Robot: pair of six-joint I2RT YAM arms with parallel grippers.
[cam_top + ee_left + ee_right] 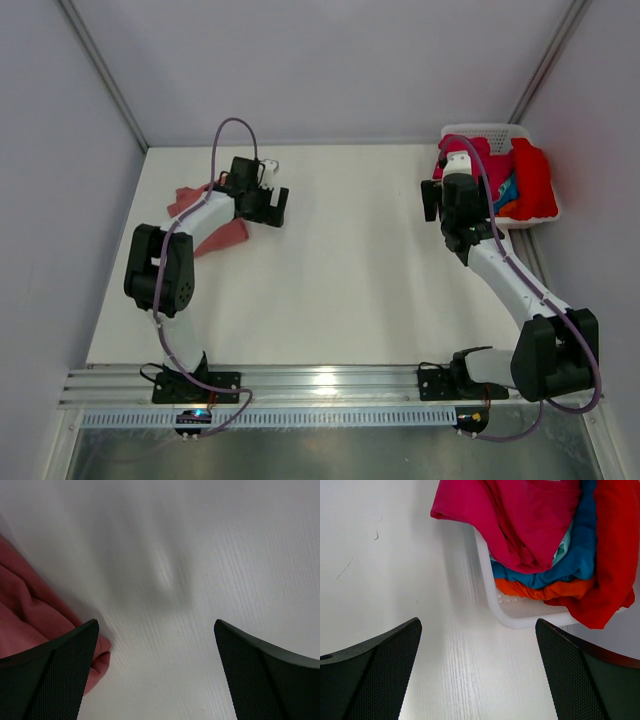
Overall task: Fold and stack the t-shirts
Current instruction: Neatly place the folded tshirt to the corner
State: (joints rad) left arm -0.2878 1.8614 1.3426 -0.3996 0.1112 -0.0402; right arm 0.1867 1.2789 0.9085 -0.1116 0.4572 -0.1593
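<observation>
Black mesh-faced fingers [60, 675] of the left gripper [156, 625] fill the lower corners of the left wrist view. They are spread wide and grip nothing, with only the bare white table [210, 555] between them. A crumpled salmon t-shirt [30, 615] lies beside the left finger, whose tip overlaps the cloth's edge; whether they touch cannot be told. Seen from above, this shirt lies toward the table's far left corner, partly hidden under the left arm [205, 215], with the gripper just to its right. The right gripper [477, 625] is likewise spread wide and empty over bare table, near a white basket [505, 612] in the far right corner. The basket holds the remaining shirts in a heap. A magenta t-shirt [520, 520] spills over its left rim. A blue t-shirt [570, 560] lies beneath that, and an orange t-shirt [540, 587] lies lowest. A red t-shirt [615, 555] hangs over the basket's right side. Both arm bases are fixed to a metal rail [330, 380] along the near edge.
</observation>
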